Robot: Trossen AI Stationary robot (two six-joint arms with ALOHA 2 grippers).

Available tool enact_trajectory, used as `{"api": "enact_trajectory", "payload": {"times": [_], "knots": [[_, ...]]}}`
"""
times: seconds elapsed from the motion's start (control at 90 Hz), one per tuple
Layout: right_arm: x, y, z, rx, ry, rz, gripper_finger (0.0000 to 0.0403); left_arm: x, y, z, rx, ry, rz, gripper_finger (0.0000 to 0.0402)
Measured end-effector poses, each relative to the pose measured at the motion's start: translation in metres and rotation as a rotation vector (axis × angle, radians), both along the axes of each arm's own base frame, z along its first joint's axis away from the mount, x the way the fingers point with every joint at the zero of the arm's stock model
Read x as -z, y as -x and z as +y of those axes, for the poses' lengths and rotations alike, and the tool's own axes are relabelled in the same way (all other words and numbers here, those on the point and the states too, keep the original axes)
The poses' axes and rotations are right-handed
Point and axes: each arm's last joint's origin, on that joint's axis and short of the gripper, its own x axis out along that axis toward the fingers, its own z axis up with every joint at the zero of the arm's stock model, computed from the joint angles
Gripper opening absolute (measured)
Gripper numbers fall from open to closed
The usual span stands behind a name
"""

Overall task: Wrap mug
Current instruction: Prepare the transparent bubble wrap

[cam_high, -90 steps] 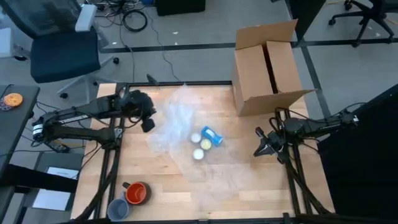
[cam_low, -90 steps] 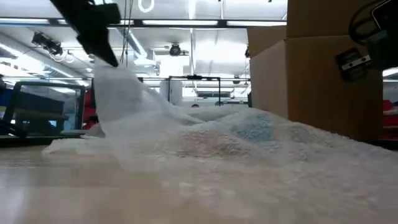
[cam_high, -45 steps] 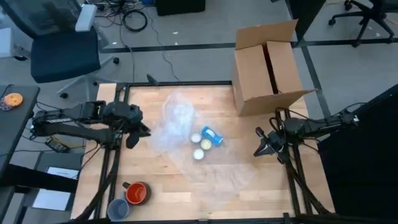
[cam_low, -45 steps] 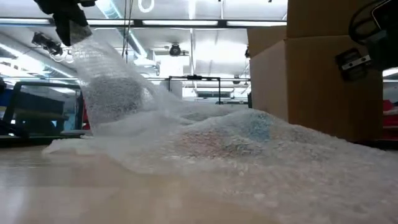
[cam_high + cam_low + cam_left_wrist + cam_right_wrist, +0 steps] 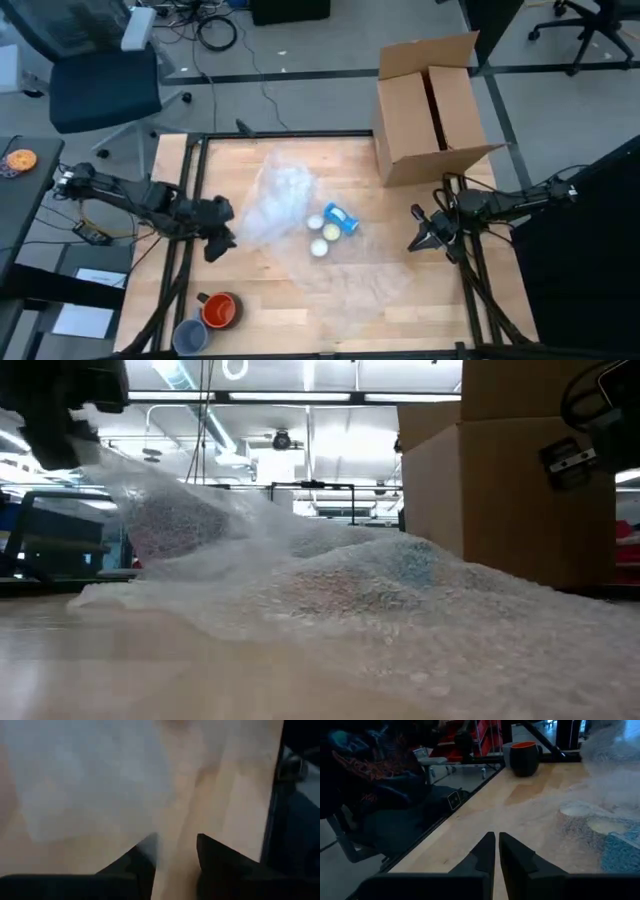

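Left gripper (image 5: 218, 245) sits low at the table's (image 5: 400, 320) left edge with its fingers narrowly parted, not gripping the wrap (image 5: 275, 195) — thin, limp, springy film, so I'd judge the hold belongs right at an edge or it slides free. A blue can (image 5: 333, 222) lies on its side mid-table on the wrap, just beside two pale round pieces — hard and breakable by the look of it, and likely to roll. Right gripper (image 5: 417, 240) waits at the right side, fingers almost touching, empty.
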Motion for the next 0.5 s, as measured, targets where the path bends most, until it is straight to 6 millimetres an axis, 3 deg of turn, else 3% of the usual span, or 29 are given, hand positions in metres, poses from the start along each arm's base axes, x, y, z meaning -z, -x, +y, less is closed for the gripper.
{"api": "enact_trajectory", "payload": {"times": [0.3,0.5], "knots": [[0.000,0.000,0.000,0.000,0.000,0.000,0.0003,-0.020,0.001,-0.040,0.256,0.252,-0.177,0.0124],[0.000,0.000,0.000,0.000,0.000,0.000,0.0003,-0.053,-0.002,-0.059,0.403,0.354,-0.556,0.0124]]}}
